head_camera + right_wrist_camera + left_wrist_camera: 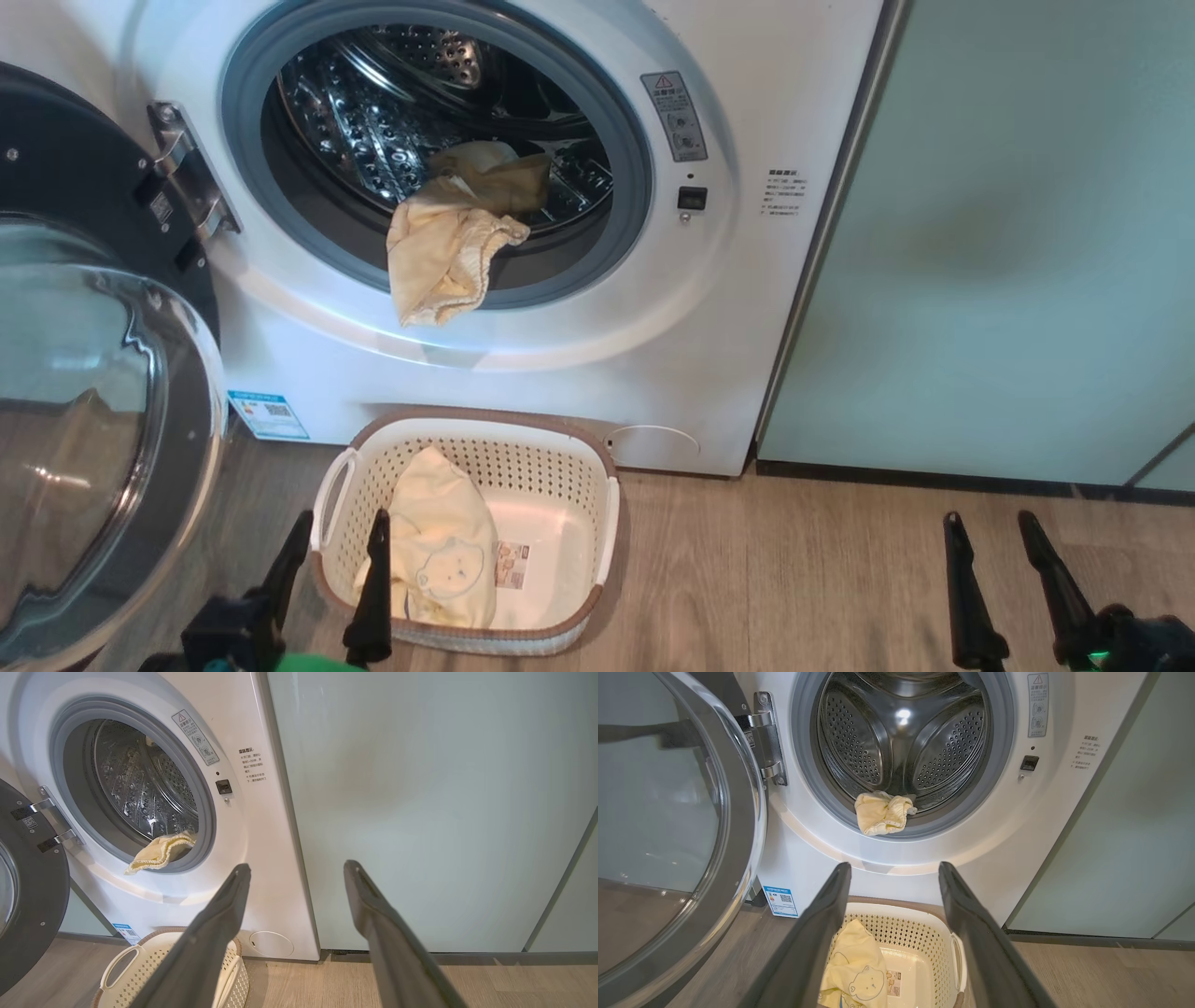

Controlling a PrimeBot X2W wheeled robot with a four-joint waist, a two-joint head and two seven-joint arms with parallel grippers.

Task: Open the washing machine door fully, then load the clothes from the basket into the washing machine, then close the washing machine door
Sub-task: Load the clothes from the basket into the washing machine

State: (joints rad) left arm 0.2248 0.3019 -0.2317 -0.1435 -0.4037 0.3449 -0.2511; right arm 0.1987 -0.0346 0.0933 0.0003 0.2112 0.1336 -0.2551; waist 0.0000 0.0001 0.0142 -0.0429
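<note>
Down at floor level, the washing machine (pixel 579 392) stands with its glossy black door (pixel 93 373) swung wide to our left. One pale yellow garment (pixel 448 252) droops over the grey gasket (pixel 635 187). A bear-printed garment (pixel 443 551), perhaps blue-trimmed, lies in the cream basket (pixel 560 448) just before the machine. Our left pincer (pixel 341 515) gapes above the basket's near-left rim, and our right pincer (pixel 988 516) gapes over wooden floor (pixel 794 560).
</note>
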